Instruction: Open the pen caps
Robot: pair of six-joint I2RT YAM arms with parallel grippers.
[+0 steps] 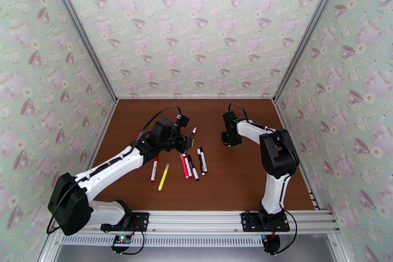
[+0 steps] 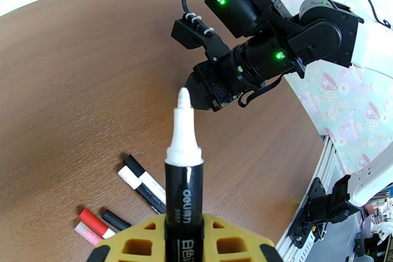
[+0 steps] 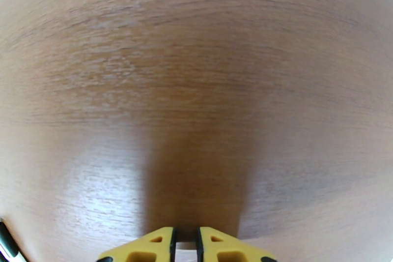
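My left gripper (image 1: pixel 186 142) is shut on the black barrel of a pen (image 2: pixel 184 194), held above the table. That pen's white tip (image 2: pixel 183 120) is bare and points toward my right gripper (image 2: pixel 201 93). In the right wrist view my right gripper (image 3: pixel 184 246) hovers low over the bare wood with its yellow fingers (image 3: pixel 147 248) nearly together; whether a pen cap sits between them I cannot tell. Several more pens lie on the table in front of the left arm: a red-and-white one (image 1: pixel 154 168), a yellow one (image 1: pixel 163 177), a pink-red one (image 1: pixel 184 165) and white-and-black ones (image 1: pixel 201 160).
The brown table (image 1: pixel 245 179) is boxed in by patterned walls on three sides, with an aluminium rail (image 1: pixel 206 218) along the near edge. In the left wrist view the lying pens (image 2: pixel 142 187) sit below and left of the held pen.
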